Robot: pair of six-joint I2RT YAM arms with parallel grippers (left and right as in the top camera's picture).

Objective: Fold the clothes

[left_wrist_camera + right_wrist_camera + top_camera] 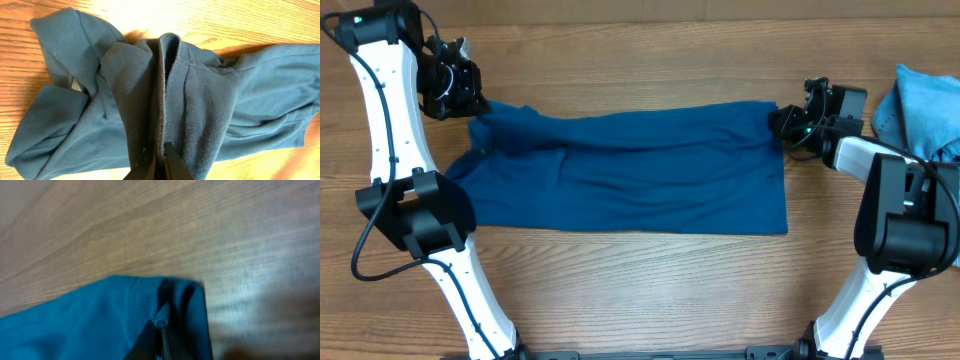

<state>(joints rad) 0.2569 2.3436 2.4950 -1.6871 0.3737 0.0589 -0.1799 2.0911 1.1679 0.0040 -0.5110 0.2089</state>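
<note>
A deep-blue knit shirt (630, 170) lies spread across the middle of the wooden table, stretched left to right. My left gripper (470, 100) is shut on its bunched far-left corner; in the left wrist view the fingers (159, 160) pinch a ribbed fold of the shirt (200, 100). My right gripper (782, 122) is shut on the shirt's far-right corner; the right wrist view shows the hem (162, 315) pinched between the fingertips (159, 340).
A light-blue garment (925, 105) lies crumpled at the right edge of the table, behind my right arm. Bare wood (640, 290) runs along the front of the table, between the two arm bases.
</note>
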